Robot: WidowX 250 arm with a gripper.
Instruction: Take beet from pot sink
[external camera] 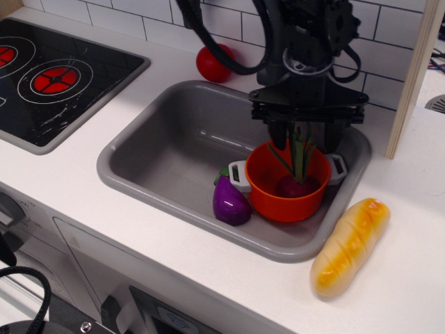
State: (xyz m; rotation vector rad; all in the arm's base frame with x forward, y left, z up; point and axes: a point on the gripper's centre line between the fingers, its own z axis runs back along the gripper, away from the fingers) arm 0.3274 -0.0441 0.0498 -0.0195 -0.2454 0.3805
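The magenta beet with long green stalks sits inside the orange-red pot, which stands at the right end of the grey sink. My black gripper hangs directly above the pot. Its two fingers are spread apart on either side of the tops of the beet's stalks, and it holds nothing. The fingertips are about level with the pot's far rim.
A purple eggplant lies in the sink against the pot's left handle. A red ball rests on the counter behind the sink. A yellow bread loaf lies on the counter right of the sink. A black stove is at the left.
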